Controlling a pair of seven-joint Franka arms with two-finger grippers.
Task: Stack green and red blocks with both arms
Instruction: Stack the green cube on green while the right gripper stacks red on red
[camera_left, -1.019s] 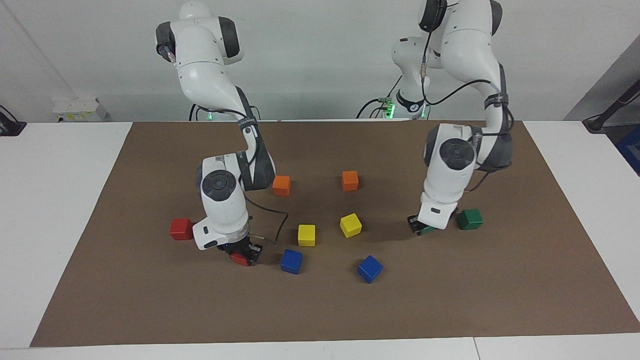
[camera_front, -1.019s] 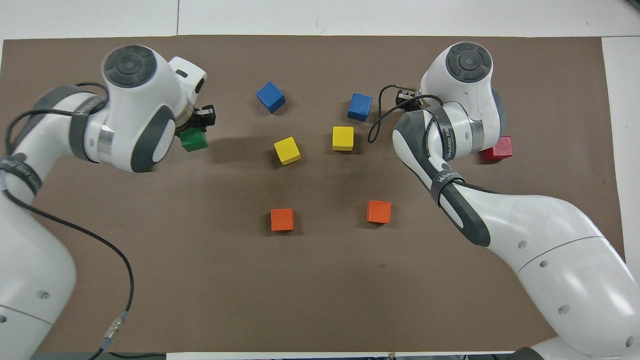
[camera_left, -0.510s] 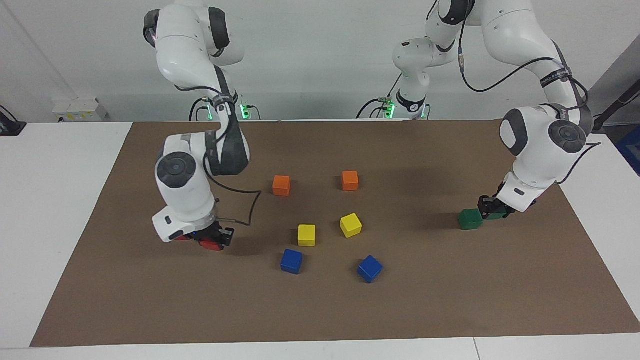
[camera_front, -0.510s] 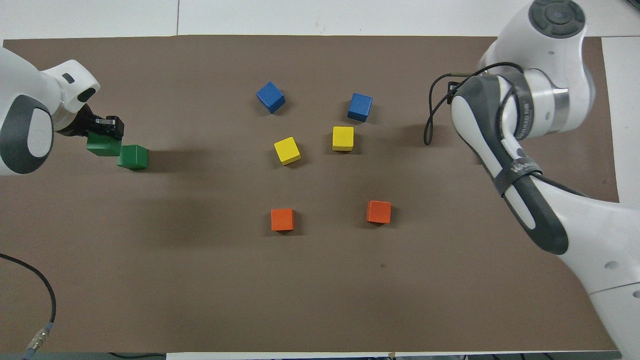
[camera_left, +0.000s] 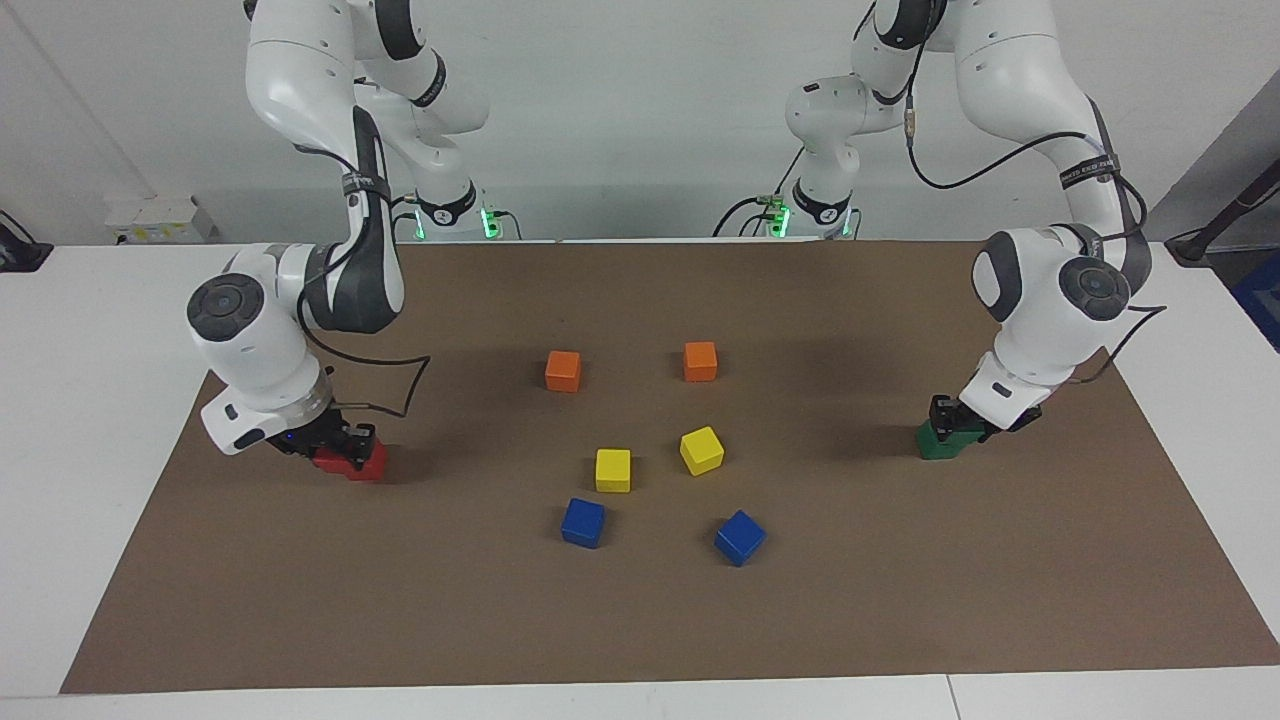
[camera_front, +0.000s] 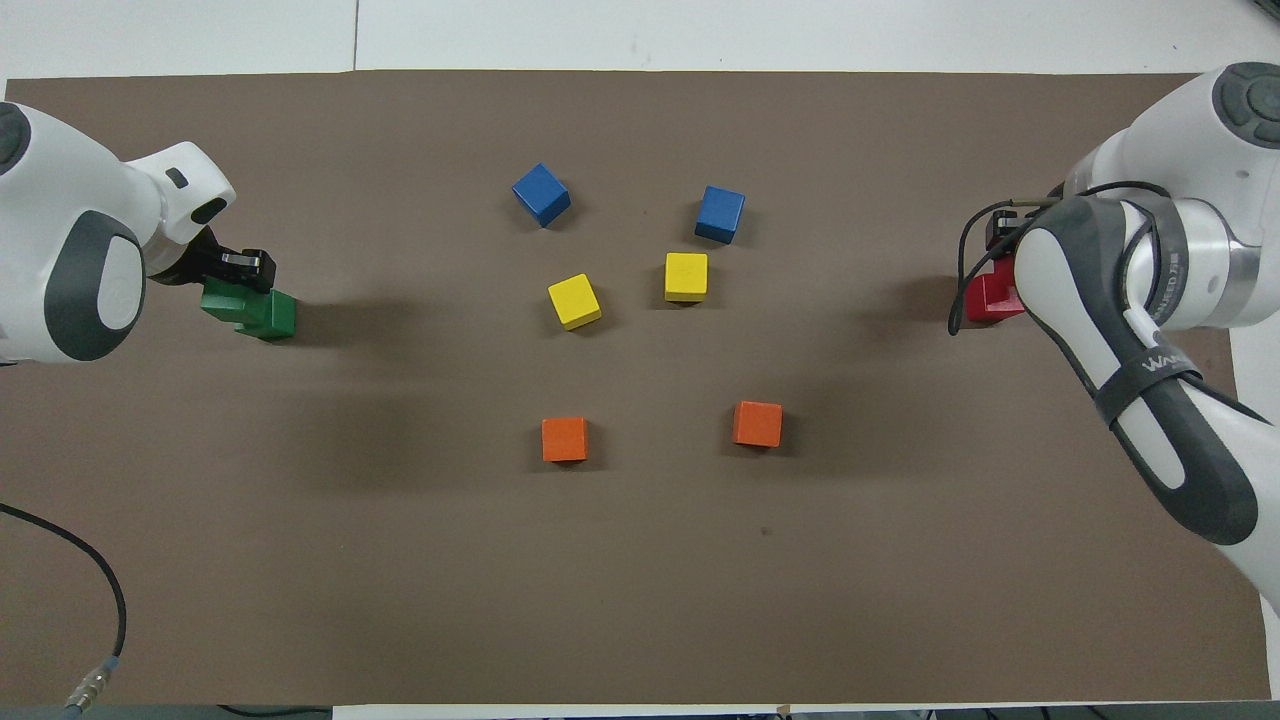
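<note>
Both arms have swung outward since a sec ago, each carrying its cube to its own end of the brown mat (camera_left: 640, 620). Overhead view hides most of the red pair under the right arm's wrist; facing view shows right gripper (camera_left: 345, 447) bent low, clamped on a red block (camera_left: 335, 461) over the second red block (camera_left: 372, 464). Left gripper (camera_left: 958, 418) grips a green block (camera_front: 222, 299) atop the other green block (camera_front: 270, 316).
</note>
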